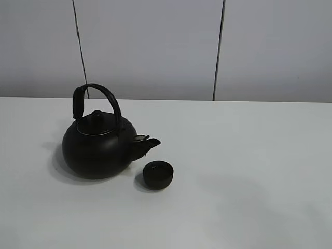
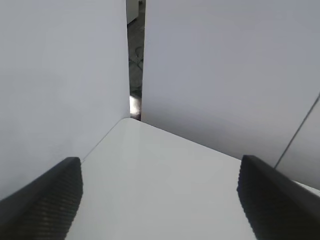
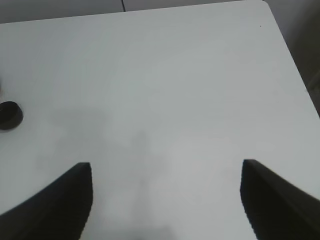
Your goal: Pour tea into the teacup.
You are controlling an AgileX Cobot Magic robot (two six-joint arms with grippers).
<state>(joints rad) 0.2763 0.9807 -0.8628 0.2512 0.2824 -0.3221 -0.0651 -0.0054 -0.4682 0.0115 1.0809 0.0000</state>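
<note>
A big black kettle (image 1: pixel 99 147) with an arched handle stands upright on the white table (image 1: pixel 249 171), left of centre, its spout pointing right. The small matte black teacup (image 1: pixel 157 175) sits just in front of and below the spout; it also shows at the edge of the right wrist view (image 3: pixel 10 114). No tea stream is visible. Neither arm appears in the exterior high view. My left gripper (image 2: pixel 160 200) is open and empty over a table corner. My right gripper (image 3: pixel 167 200) is open and empty above bare table, well away from the teacup.
Grey wall panels (image 1: pixel 155 46) stand behind the table. The table's far corner and a gap between panels (image 2: pixel 135 75) show in the left wrist view. The table's right edge (image 3: pixel 295 65) shows in the right wrist view.
</note>
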